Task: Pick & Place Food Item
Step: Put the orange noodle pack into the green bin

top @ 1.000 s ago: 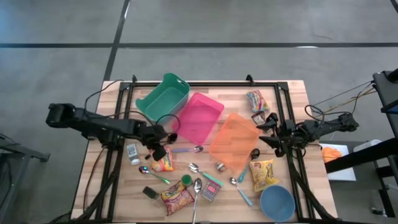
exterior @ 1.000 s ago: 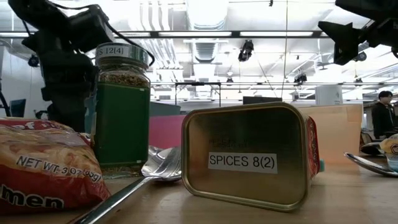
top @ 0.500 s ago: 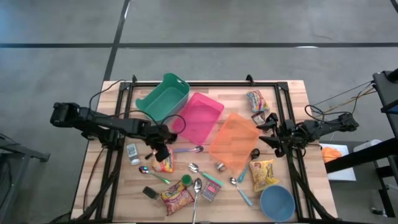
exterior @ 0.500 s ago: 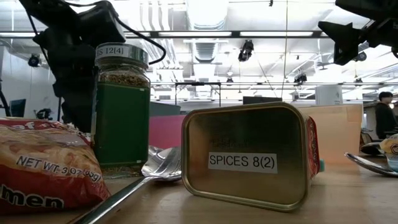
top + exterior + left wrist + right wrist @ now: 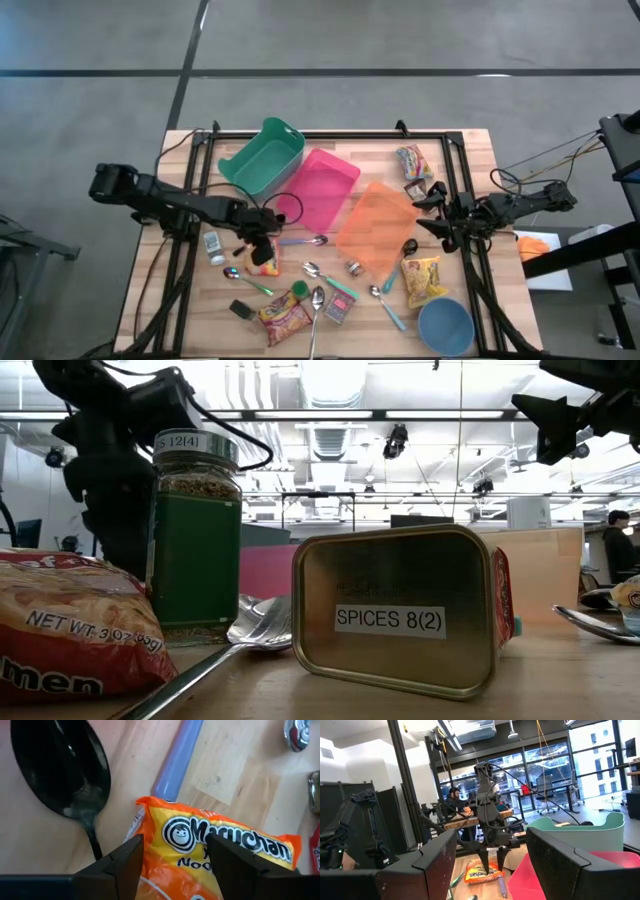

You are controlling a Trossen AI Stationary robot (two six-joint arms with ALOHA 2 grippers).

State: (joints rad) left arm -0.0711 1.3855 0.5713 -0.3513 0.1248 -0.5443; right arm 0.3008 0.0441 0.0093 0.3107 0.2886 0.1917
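Left wrist view — open left gripper straddles noodle packet.

The counter is pale, light-grained wood. Three bins lie on it — a teal bin, a magenta bin and a translucent orange bin. The noodle packet is orange and yellow, with black lettering and a round black-and-white face logo. Beside it lie a glossy black spoon and a lavender-handled spoon. The bowl is dusty blue. The spice jar has a green label; the spice tin is brassy gold — its sticker white. Both arms and their fingers are matte black.
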